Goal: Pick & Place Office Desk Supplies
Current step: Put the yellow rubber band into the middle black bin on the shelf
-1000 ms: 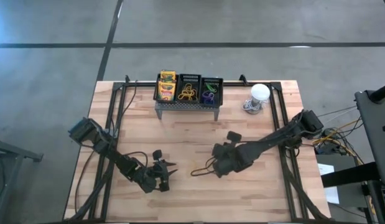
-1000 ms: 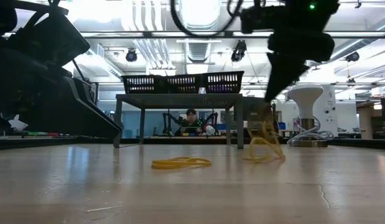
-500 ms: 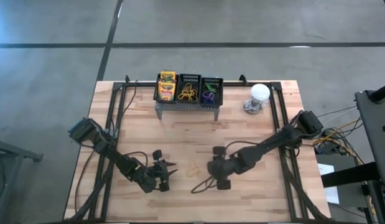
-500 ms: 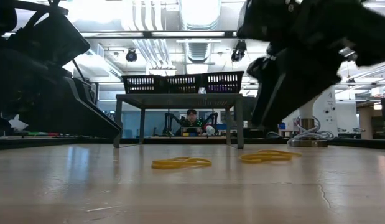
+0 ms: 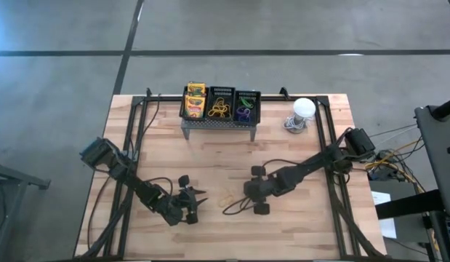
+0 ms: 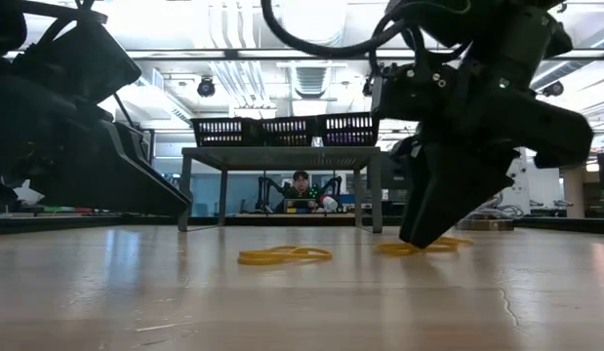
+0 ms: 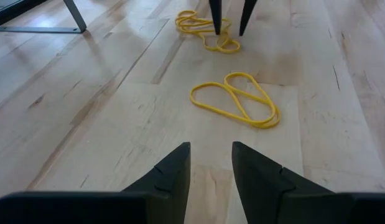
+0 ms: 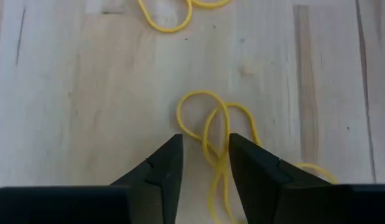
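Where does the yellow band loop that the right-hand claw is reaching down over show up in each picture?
High view: hidden beneath the right gripper.
Low view: on the table under that gripper, right of centre.
Left wrist view: far loop, top centre.
Right wrist view: centre, between the fingers.
Shared landmark: the second yellow loop.

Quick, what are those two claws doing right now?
Left gripper: open, holding nothing.
Right gripper: open, straddling a yellow band, not gripping it.

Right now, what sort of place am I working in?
Likely a robotics lab or workshop: a wooden workbench on a concrete floor, ceiling ducts and strip lights, and a person seated at another arm rig in the background.
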{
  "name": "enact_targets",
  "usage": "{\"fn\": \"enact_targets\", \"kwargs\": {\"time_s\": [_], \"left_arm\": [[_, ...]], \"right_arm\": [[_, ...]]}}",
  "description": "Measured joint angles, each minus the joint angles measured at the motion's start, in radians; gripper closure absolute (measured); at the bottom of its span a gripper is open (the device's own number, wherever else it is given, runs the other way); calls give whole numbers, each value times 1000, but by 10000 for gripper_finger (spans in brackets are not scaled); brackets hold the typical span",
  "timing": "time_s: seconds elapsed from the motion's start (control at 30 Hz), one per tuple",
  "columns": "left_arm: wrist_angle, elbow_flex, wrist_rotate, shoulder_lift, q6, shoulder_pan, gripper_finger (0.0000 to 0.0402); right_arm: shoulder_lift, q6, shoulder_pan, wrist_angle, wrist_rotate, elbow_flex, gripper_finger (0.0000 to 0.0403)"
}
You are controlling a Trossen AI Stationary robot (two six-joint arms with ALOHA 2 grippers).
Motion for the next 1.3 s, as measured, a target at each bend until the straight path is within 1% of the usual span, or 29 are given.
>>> {"fn": "enact_targets", "kwargs": {"time_s": [0.17,0.37,0.43,0.5,0.6,0.63,0.7,0.8,0.87,0.9,0.93,1.03,1.13,1.2,1.3], "left_arm": [[0,0,0,0,0,0,281],[0,0,0,0,1,0,281],[0,0,0,0,0,0,281],[0,0,0,0,1,0,281],[0,0,0,0,1,1,281],[0,0,0,0,2,1,281],[0,0,0,0,2,1,281],[0,0,0,0,0,1,281],[1,0,0,0,-12,1,281],[2,0,0,0,-18,1,281],[1,0,0,0,-20,1,281],[2,0,0,0,-20,1,281],[3,0,0,0,-20,1,281],[2,0,0,0,-20,1,281],[2,0,0,0,-19,1,281]], "right_arm": [[0,-2,1,9,5,-18,314],[-1,-64,0,20,23,5,385],[-7,-101,5,5,23,38,390],[-34,-136,23,-88,26,99,393],[-104,-162,68,-260,56,250,394],[-126,-166,89,-326,101,304,394],[-156,-187,141,-419,252,410,394],[-203,-241,219,-450,572,536,394],[-230,-269,256,-434,754,600,394],[-240,-276,268,-438,807,626,394],[-247,-286,275,-438,830,644,394],[-260,-289,270,-446,825,660,394],[-262,-246,242,-462,778,634,394],[-253,-188,213,-482,688,601,394],[-227,-111,174,-486,514,515,394]]}}
